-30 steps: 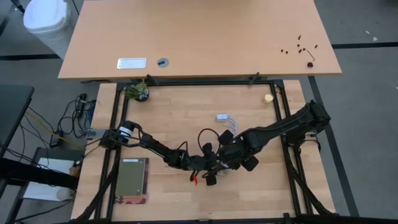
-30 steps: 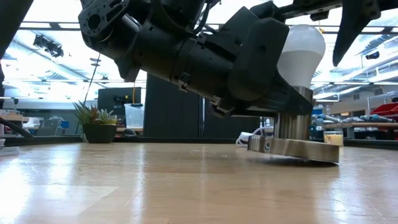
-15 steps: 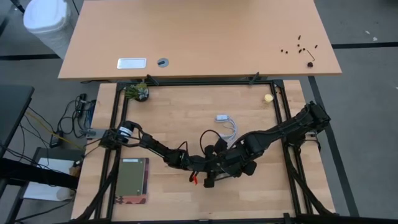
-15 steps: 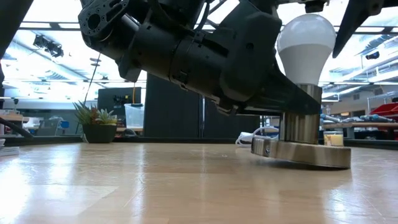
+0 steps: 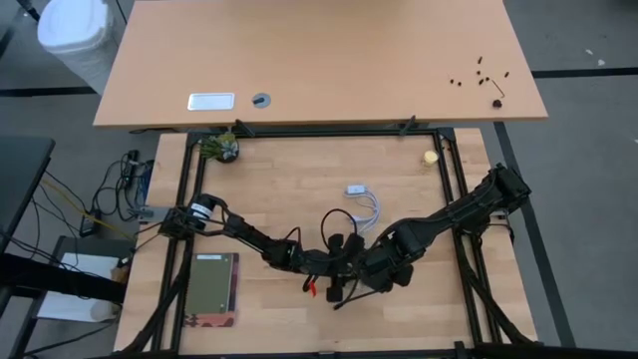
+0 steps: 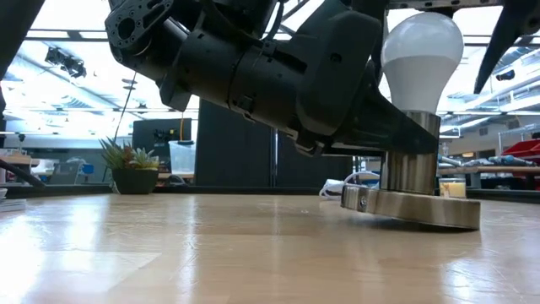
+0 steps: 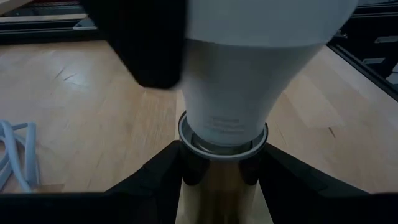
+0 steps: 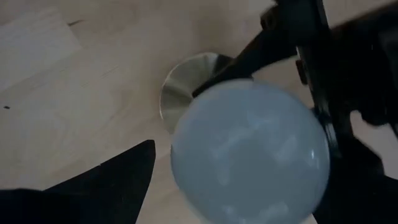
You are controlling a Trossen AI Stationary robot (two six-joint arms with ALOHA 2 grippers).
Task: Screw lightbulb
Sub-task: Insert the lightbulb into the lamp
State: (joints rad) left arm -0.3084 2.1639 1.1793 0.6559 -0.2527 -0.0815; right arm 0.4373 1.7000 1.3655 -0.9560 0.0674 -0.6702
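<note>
The white frosted lightbulb (image 6: 422, 51) stands upright with its screw end in the brass socket (image 6: 411, 203), whose disc base rests on the wooden table. My left gripper (image 7: 222, 167) reaches in low from the table's left and is shut on the socket's neck. My right gripper (image 5: 379, 271) hangs open over the globe (image 8: 249, 155), pointing down, with one finger (image 8: 106, 183) standing clear beside it. Whether the other finger touches the glass I cannot tell. In the high view the right gripper hides the bulb. My left gripper pinches the socket's brass neck (image 7: 221, 183), just below the bulb's collar, between its two fingers (image 7: 158, 171). The fingers come in nearly level from the table's left, one on each side of the neck. The socket stays upright with its base on the table.
A white cord with a switch (image 5: 365, 202) lies just beyond the socket. A small potted plant (image 5: 219, 148) stands at the far left and a yellowish candle in a glass jar at the far right. A book (image 5: 212, 287) lies near the left. Black frame rails border the table.
My right gripper has gone toward the table's near edge and left, sunk a little over the bulb and rolled about its axis, staying open. In the low view its finger no longer covers the globe. The socket with the bulb has shifted slightly in my left gripper's hold.
</note>
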